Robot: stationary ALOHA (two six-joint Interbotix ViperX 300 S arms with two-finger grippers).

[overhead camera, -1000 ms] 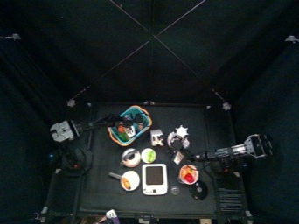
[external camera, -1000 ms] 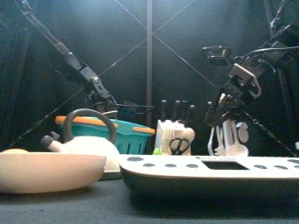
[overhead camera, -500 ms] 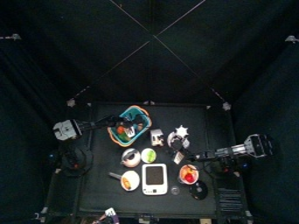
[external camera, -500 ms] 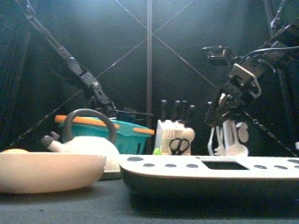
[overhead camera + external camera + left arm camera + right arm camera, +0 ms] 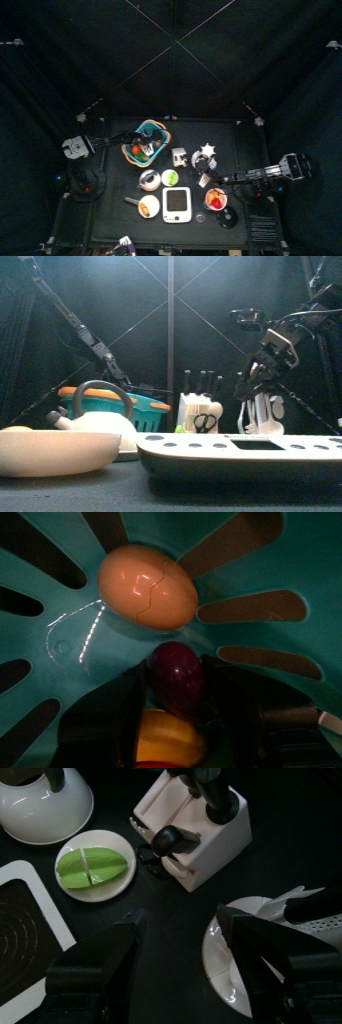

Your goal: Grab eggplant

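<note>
Here, the left hand (image 5: 174, 727), its opening impossible to tell, hangs inside the teal basket (image 5: 254, 557) over the purple eggplant (image 5: 177, 677); the right hand (image 5: 174, 983) stands open.

Black curtains (image 5: 40, 110) hang on every side, closing in the small black table (image 5: 114, 205). Thin pale poles (image 5: 171, 40) cross behind the table like a tent frame. The light is dim.
</note>
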